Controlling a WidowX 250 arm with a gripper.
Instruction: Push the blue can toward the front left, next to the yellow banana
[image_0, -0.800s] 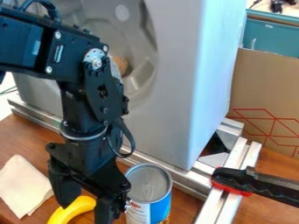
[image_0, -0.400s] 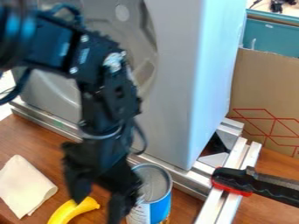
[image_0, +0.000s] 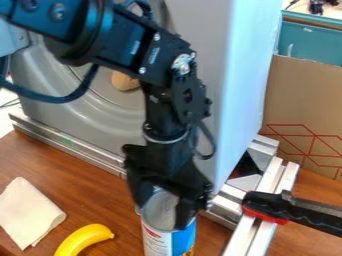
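Observation:
The black gripper (image_0: 160, 212) hangs over the can at the lower centre, its fingers apart, one at the can's left rim and the other in front of its top on the right. The can (image_0: 168, 241) stands upright, with a grey top and a white, red and blue side. Whether the fingers touch it I cannot tell. Left of the can, a yellow banana (image_0: 84, 239) lies on the wooden table. A folded cream cloth (image_0: 28, 212) is at the far left.
A large grey machine panel (image_0: 214, 90) rises behind the arm, with a metal rail (image_0: 67, 144) along its base. A black and red clamp handle (image_0: 267, 207) lies over the rails (image_0: 257, 235) at right. A cardboard sheet (image_0: 300, 100) stands behind.
The arm and gripper have moved right, from above the banana to over the can. The banana is now uncovered. Can, banana and cloth have not visibly moved.

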